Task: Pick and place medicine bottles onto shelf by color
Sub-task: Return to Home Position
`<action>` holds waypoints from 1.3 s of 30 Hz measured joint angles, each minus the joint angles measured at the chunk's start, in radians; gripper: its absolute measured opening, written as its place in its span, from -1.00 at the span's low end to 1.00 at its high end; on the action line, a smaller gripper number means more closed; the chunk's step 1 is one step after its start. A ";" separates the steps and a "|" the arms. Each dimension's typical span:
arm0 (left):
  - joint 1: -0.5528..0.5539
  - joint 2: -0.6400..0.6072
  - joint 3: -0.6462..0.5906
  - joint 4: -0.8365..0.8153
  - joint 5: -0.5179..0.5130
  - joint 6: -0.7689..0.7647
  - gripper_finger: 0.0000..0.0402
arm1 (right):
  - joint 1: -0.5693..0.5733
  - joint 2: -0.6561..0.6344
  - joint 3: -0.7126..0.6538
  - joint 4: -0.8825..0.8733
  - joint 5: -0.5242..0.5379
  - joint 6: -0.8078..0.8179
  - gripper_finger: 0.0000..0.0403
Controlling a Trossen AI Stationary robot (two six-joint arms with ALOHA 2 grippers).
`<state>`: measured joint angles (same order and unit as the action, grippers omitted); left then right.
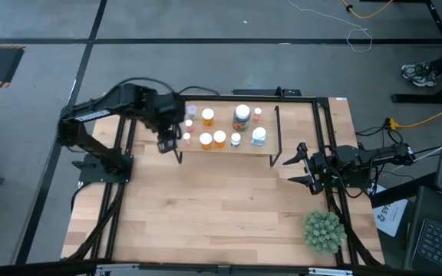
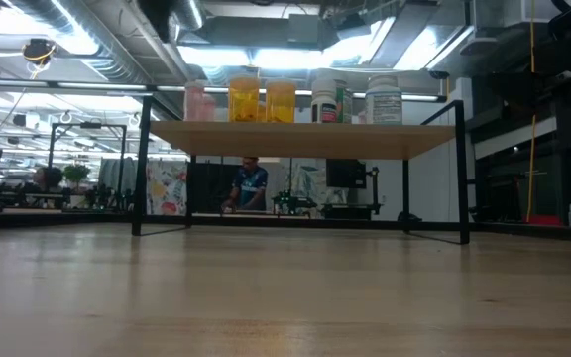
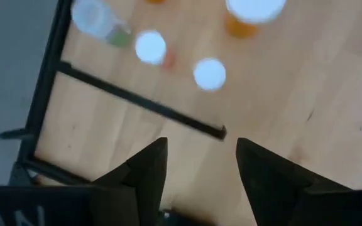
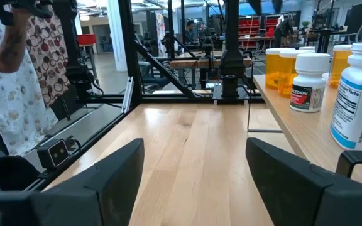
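Found the bottles (image 1: 219,138) clustered on the shelf (image 1: 245,153), caught the left claw (image 1: 165,143) open and empty above the shelf's left end, spotted the right claw (image 1: 290,171) gaping wide by the right edge of the table (image 1: 206,207).

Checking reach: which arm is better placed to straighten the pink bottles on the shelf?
Left, probably. The left gripper hangs open beside the pink bottles at the shelf's left end; the right gripper sits open off its right end.
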<state>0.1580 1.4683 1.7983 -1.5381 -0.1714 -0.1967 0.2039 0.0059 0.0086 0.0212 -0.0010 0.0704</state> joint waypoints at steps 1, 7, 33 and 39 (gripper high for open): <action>-0.016 -0.025 -0.024 0.009 -0.007 -0.010 -0.08 | 0.000 0.000 0.000 0.000 0.000 0.000 0.40; -0.150 -0.247 -0.254 0.290 -0.023 0.013 -0.08 | 0.000 -0.001 0.000 0.000 0.000 0.000 0.40; -0.214 -1.145 -1.471 1.550 0.025 0.028 -0.08 | 0.000 -0.002 0.000 0.001 0.000 0.000 0.40; -0.214 -1.266 -1.592 1.615 0.035 0.016 -0.08 | 0.000 -0.002 0.000 0.001 0.000 0.000 0.40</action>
<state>-0.0559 0.2021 0.2066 0.0770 -0.1362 -0.1806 0.2039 0.0044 0.0086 0.0223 -0.0010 0.0703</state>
